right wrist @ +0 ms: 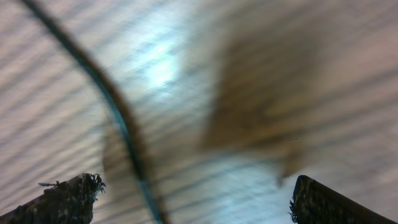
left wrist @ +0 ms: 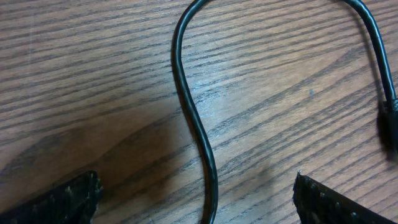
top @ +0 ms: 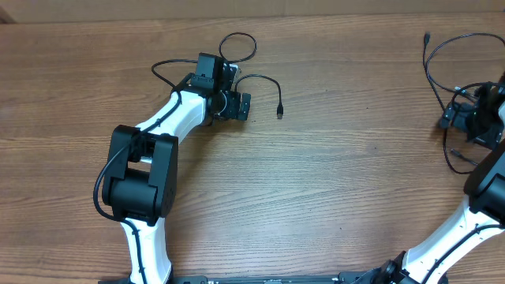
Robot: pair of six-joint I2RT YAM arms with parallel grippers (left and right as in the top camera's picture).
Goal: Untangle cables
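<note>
The job looks mostly done, going by how things lie: the two cables rest well apart on the wooden table [top: 355, 197], one by each arm, with nothing crossing between them. The left cable [left wrist: 188, 106] lies flat on the wood and curves between the fingers of the left gripper [left wrist: 194, 198], whose jaws stand open around it without pinching it. From above, this cable curls into a small ring [top: 254, 47] behind the gripper and ends in a plug [top: 280, 112] lying free just to the side. The right cable [right wrist: 122, 119] sits at the far right edge of the table, bending in wide curves around the right gripper [right wrist: 196, 202]. That wrist view is blurred, but its jaws show open too, with the cable passing between them and nothing held. What seems left is small: the ring in the left cable may cross over itself, though I cannot tell if it is a knot, and the right cable's curves could be laid out straighter
</note>
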